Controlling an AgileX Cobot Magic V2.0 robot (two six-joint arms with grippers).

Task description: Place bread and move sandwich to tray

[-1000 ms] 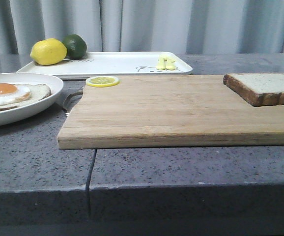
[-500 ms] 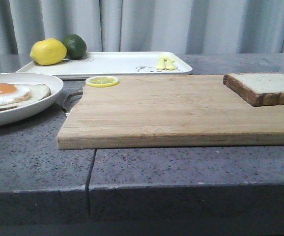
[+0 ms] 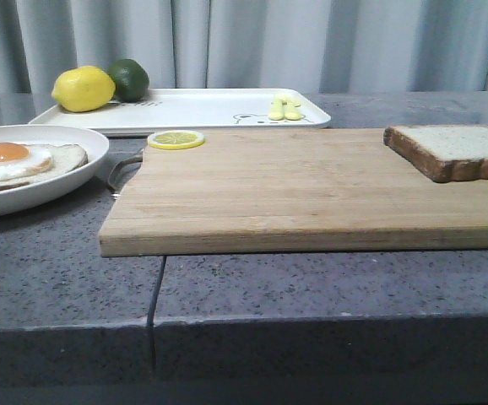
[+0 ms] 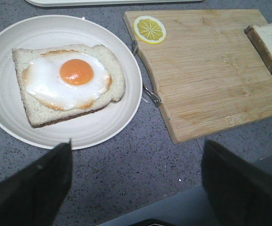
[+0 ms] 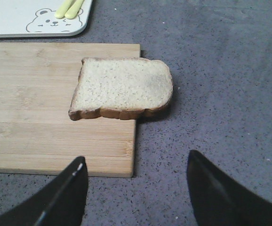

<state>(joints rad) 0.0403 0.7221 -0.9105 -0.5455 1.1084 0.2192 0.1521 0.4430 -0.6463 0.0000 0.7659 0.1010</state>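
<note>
Bread (image 5: 122, 87) flat, overhanging cutting board (image 5: 42, 113) edge

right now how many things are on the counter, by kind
bread slices: 2, bread, slice under the egg
egg: 1
fruit: 3, lemon, lime, lemon slice
plate: 1
tray: 1
board: 1
total: 9

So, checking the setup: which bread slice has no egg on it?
The bread on the cutting board's right end, overhanging its edge; the other sits on the plate.
</note>
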